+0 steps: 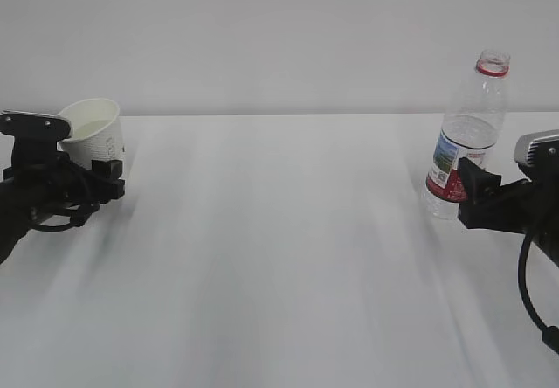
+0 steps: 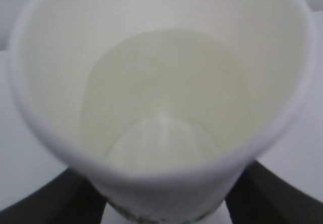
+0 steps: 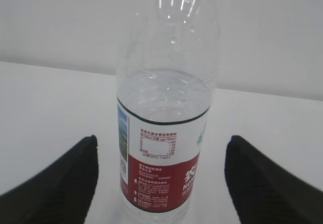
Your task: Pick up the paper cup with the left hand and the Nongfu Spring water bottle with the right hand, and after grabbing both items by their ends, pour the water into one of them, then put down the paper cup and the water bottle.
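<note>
Standing upright between the right hand [image 1: 467, 197]'s spread fingers [image 3: 60, 181], the Nongfu Spring water bottle [image 1: 467, 139] has clear table on both sides of it in the right wrist view: jaws open, nothing held, long axis vertical and squarely ahead of the pincer. Closing straight in looks like the next move on this side (judgement only).

The paper cup [image 1: 94, 135] sits at the left hand [image 1: 92, 183], tilted with its mouth towards that wrist; dark fingers [image 2: 275, 193] flank its lower wall closely. Whether they press it I cannot tell, so grip unconfirmed.

Each arm is nearest its own item; cup and bottle lie well apart across the table [image 1: 279, 257].

The left wrist view shows the cup's cream inside with what may be the water [image 2: 166, 93] pooled; the exterior view alone shows the bottle's uncapped neck.
</note>
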Tool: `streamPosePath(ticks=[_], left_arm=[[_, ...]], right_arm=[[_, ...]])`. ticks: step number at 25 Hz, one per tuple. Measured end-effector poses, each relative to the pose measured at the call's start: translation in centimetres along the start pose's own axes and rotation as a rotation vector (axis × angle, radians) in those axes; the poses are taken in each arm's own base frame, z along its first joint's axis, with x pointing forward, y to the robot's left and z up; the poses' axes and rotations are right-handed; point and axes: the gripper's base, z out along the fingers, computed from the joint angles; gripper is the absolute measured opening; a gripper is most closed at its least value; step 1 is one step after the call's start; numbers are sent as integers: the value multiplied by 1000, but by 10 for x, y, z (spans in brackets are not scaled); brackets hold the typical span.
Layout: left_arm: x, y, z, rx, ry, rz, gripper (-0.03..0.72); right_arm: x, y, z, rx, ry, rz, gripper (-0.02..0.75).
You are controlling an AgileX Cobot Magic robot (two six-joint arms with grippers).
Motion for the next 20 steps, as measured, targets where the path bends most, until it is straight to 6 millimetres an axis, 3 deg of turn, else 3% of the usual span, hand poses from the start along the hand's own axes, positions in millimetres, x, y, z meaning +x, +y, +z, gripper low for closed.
streamPosePath(ticks=[5, 11, 20], left_arm=[[1, 0, 0, 1, 0, 1, 503], [0, 0, 1, 1, -3, 1, 671], [-7, 1, -3, -8, 18, -9, 686]], right_arm=[[0, 0, 0, 0, 0, 0, 587], [0, 0, 0, 0, 0, 0, 587], [0, 0, 0, 0, 0, 0, 587]])
